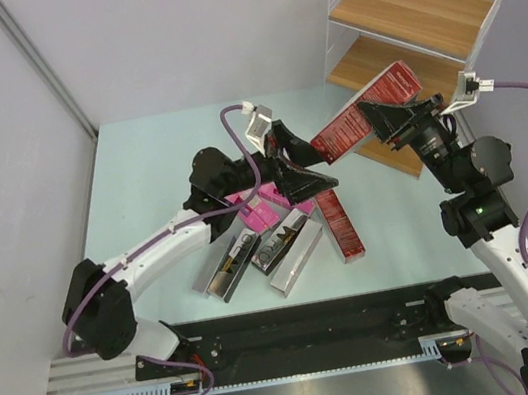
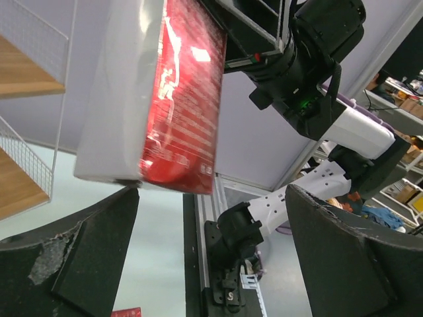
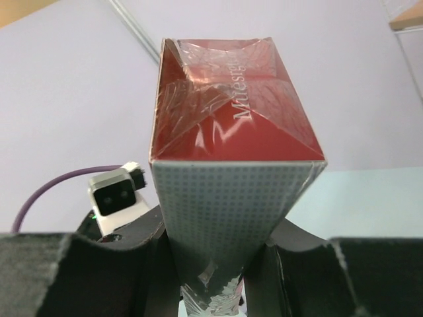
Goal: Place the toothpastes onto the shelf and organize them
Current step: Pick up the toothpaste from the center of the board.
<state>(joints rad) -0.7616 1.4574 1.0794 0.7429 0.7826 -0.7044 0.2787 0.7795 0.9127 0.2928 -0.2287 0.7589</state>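
Pale green counter (image 1: 137, 168) w/ grey walls round it, and tbh the job looks barely begun. White wire shelf (image 1: 415, 10) sits at the far right, and the boards I can see have nothing on them. The lowest bit is partly behind the right arm tho, so can't swear to it. Right fingers (image 1: 385, 121) are clamped tight on one dark red carton (image 1: 342, 132), gripping it partway along and holding it up in the air, tilted, between the two arms and just short of the shelf. Left fingers (image 1: 301, 163) are spread wide w/ nothing in them, right by the lower end of that carton. Looks like a hand-off or regrip imo, can't say which. Everything else is in a heap on the counter by the left arm: pink cartons (image 1: 258, 209), silver-grey cartons (image 1: 284, 255), plus a second red carton (image 1: 343, 230). Can't count the heap exactly bc the arm covers part of it. So afaict zero shelved, one in hand, and the rest left to pick, place and line up.
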